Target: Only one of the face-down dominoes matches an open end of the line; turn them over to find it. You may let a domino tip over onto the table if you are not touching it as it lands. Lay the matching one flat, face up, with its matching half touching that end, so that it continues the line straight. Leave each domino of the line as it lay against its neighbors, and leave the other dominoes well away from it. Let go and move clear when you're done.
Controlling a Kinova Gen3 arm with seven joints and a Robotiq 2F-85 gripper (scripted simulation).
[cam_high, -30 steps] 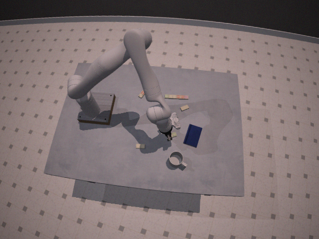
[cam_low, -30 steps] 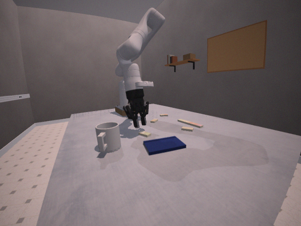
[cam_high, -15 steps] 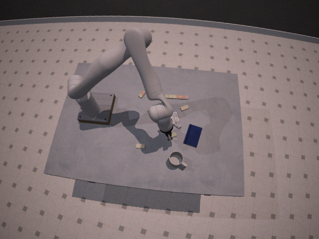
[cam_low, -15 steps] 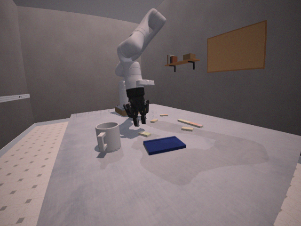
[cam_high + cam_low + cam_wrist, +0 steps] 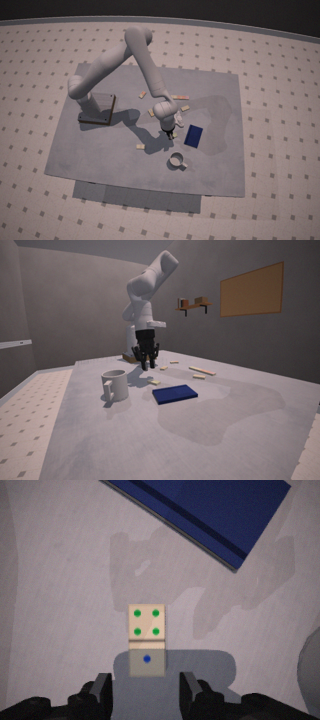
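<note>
Gripper (image 5: 170, 137) (image 5: 148, 365) (image 5: 145, 689) has air under it above the desk (image 5: 206, 178) (image 5: 129, 441) (image 5: 60, 580); low travel straight toward the edge opposite the base meets the 4-1 domino (image 5: 174, 135) (image 5: 154, 382) (image 5: 147, 625), then the blue book (image 5: 193, 136) (image 5: 175, 394) (image 5: 210, 515). Mug (image 5: 177, 159) (image 5: 115, 384) (image 5: 312, 670) blocks toward the long edge on its side, but there's a gap between mug and book toward their shared corner. Line (image 5: 180, 97) (image 5: 202, 370) has room at its end facing the edge opposite the base; loose domino (image 5: 185, 108) (image 5: 199, 376) crowds its mug-facing side.
</note>
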